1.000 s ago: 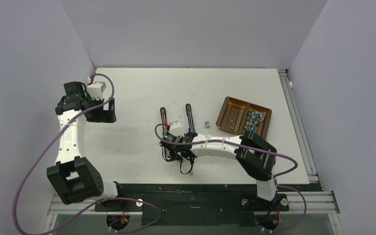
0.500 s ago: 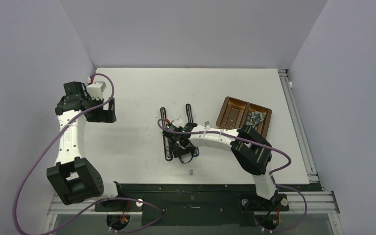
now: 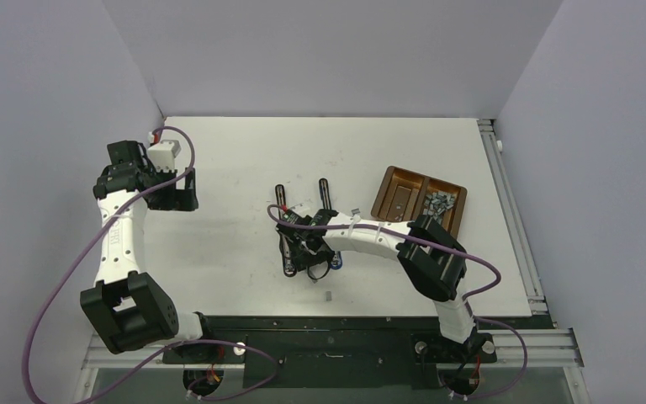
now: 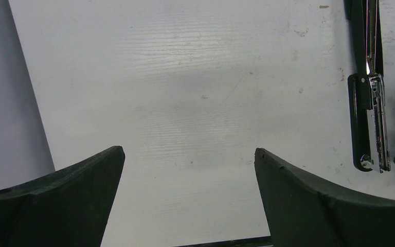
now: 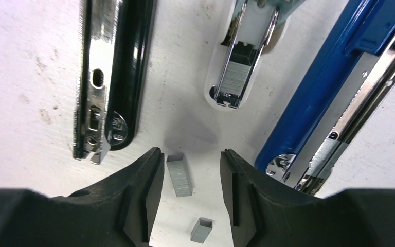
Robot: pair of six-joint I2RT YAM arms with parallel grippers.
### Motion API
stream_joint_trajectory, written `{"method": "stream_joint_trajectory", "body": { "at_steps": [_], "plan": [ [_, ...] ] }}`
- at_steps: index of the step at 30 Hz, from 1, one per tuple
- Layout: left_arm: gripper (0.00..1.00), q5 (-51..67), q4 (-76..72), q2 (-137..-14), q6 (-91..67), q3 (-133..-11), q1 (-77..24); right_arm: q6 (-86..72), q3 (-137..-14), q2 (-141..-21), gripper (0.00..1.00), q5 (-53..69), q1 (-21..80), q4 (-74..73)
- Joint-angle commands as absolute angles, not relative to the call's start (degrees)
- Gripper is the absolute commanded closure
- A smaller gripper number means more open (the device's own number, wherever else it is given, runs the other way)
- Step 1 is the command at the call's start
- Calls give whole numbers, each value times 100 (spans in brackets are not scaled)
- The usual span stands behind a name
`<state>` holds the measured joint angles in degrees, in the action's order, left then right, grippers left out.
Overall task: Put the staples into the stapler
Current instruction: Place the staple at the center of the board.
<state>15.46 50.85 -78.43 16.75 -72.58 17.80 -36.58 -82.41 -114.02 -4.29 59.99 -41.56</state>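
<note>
In the right wrist view a short grey strip of staples [image 5: 179, 175] lies flat on the table between the fingers of my right gripper [image 5: 191, 152]. It lies close beside the left finger and apart from the right one. The jaws stand open. A smaller piece of staples [image 5: 201, 230] lies further back between them. Ahead are an opened black stapler [image 5: 108, 77], a white stapler [image 5: 236, 77] with staples in its channel, and an opened blue stapler [image 5: 329, 87]. From above, my right gripper [image 3: 309, 257] hovers by the black stapler [image 3: 284, 227]. My left gripper [image 4: 189, 154] is open and empty.
A brown two-compartment tray [image 3: 387, 195] at the right holds several loose staples [image 3: 439, 202]. One small staple piece [image 3: 327, 295] lies near the table's front edge. My left gripper [image 3: 177, 192] stays at the far left by the wall.
My right gripper stayed nearly in place by the staplers and its jaws widened. A staple piece now lies on the table near the front edge. The left arm stayed still.
</note>
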Motion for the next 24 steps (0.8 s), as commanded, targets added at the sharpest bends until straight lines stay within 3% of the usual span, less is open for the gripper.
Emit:
{"method": "stream_joint_trajectory", "body": {
  "at_steps": [1, 12, 24],
  "plan": [
    [4, 1637, 4965, -7653, 1729, -7343, 1857, -3489, -8548, -11217, 56, -598, 6029, -4202],
    [4, 1661, 4979, -7539, 1776, -7207, 1900, -3232, -8286, -11298, 49, -142, 6128, -4255],
    [4, 1672, 5026, -7527, 1828, -7233, 1965, -3094, -8401, -11691, 58, -119, 6135, -4417]
  ]
}}
